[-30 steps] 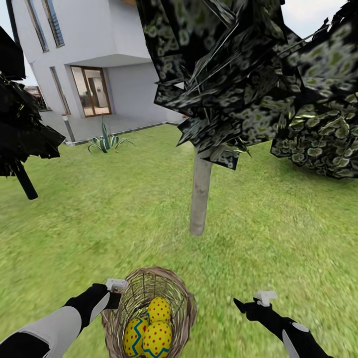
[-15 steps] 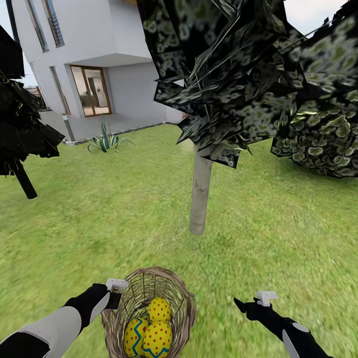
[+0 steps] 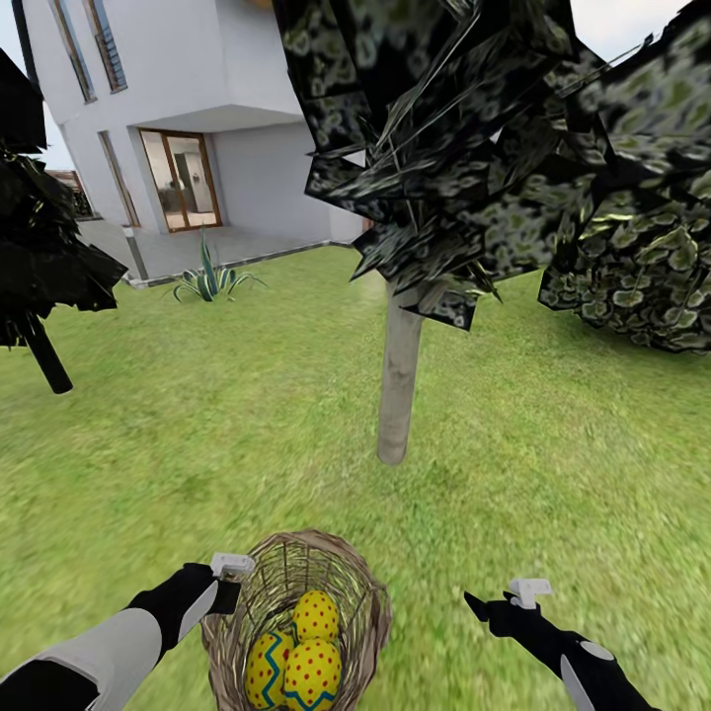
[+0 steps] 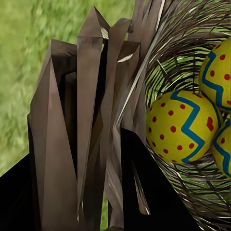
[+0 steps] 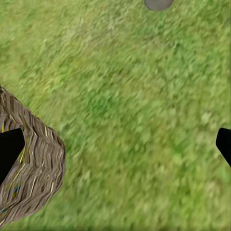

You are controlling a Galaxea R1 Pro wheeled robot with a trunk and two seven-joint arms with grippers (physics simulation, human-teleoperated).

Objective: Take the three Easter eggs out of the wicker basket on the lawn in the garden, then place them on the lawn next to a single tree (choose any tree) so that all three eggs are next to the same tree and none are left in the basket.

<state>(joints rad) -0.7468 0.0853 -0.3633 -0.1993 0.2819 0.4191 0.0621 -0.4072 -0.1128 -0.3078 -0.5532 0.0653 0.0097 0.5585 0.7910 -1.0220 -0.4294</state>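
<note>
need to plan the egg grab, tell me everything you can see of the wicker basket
The wicker basket is small, round and brown, woven of thin twigs in an open weave that shows grass through it. It is held upright above the lawn, in front of the pale tree trunk. The three Easter eggs lie inside it, bunched together. The left gripper is at its left rim, apparently closed on the wicker there; the right gripper hangs apart.

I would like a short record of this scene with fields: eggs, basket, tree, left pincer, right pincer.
eggs: three Easter eggs, all inside the basket
basket: wicker basket held above the lawn, between the two arms
tree: pale trunk beyond the basket, no egg beside it
left pincer: left pincer at the basket rim, holding no egg
right pincer: right pincer open over grass, apart from the basket, empty
</note>
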